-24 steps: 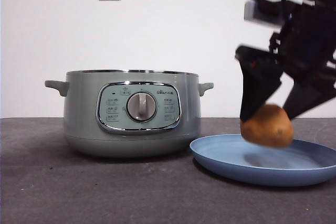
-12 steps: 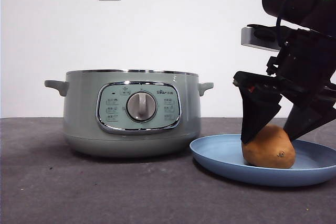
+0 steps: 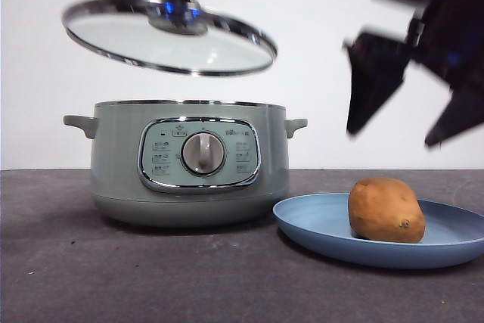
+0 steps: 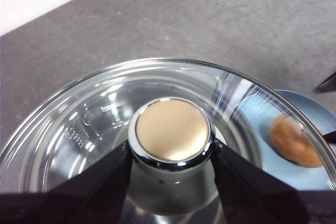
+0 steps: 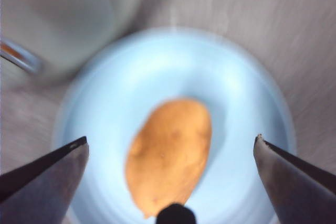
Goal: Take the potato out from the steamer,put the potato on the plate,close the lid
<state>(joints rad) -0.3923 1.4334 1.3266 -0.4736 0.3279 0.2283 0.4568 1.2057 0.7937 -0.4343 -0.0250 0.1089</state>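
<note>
Left gripper is clamped on the lid's knob, one jaw on each side. It holds the lid in the air above the steamer, tilted, right edge lower, not touching the pot rim. Steamer is uncovered and sits on the dark table, left of the plate.

Right gripper hangs above the plate with jaws spread wide, touching nothing; motion-blurred in the front view. Right wrist view shows both jaws well apart on either side of the potato below.

Potato lies on its side on the plate, free of the jaws, dark eye spot facing near-right. Plate sits just right of the steamer's base.
</note>
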